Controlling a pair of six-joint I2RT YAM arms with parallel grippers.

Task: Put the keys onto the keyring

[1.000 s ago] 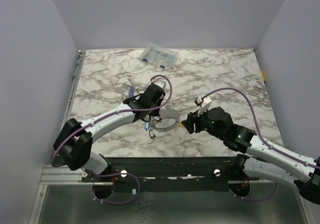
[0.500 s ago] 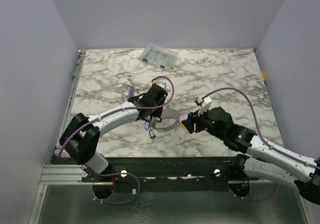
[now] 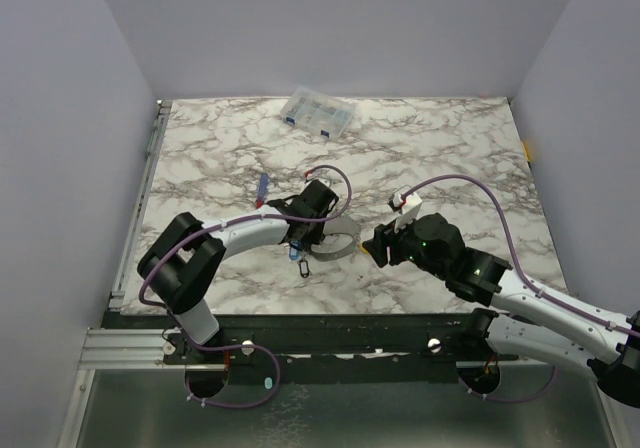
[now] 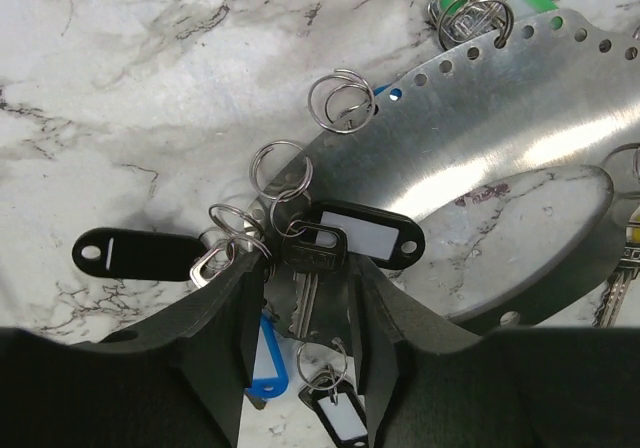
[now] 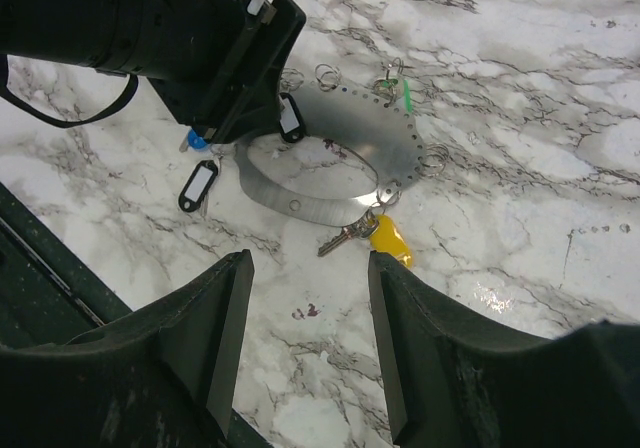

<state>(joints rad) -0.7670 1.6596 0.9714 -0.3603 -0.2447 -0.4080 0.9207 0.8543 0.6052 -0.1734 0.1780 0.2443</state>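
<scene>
The keyring (image 4: 500, 118) is a flat grey metal hoop pierced with small holes, lying on the marble (image 3: 338, 240). Small split rings hang along its edge. My left gripper (image 4: 308, 288) is open at the hoop's left rim (image 3: 300, 240). Its fingers stand either side of a black-tagged key (image 4: 365, 238) without pinching it. A second black tag (image 4: 135, 253), a blue tag (image 4: 265, 353) and a third black tag (image 4: 335, 418) lie close by. A yellow-tagged key (image 5: 388, 240) hangs from the hoop's near edge (image 5: 385, 143). My right gripper (image 5: 310, 268) hovers open and empty just right of the hoop.
A clear compartment box (image 3: 318, 114) stands at the back of the table. A slim red-and-blue screwdriver (image 3: 262, 186) lies behind the left arm. A green tag (image 5: 407, 93) sits at the hoop's far rim. The left arm (image 5: 190, 28) crowds the hoop's left side.
My left gripper has gone from shut to open and has come down over the hoop's rim. The right arm has not moved.
</scene>
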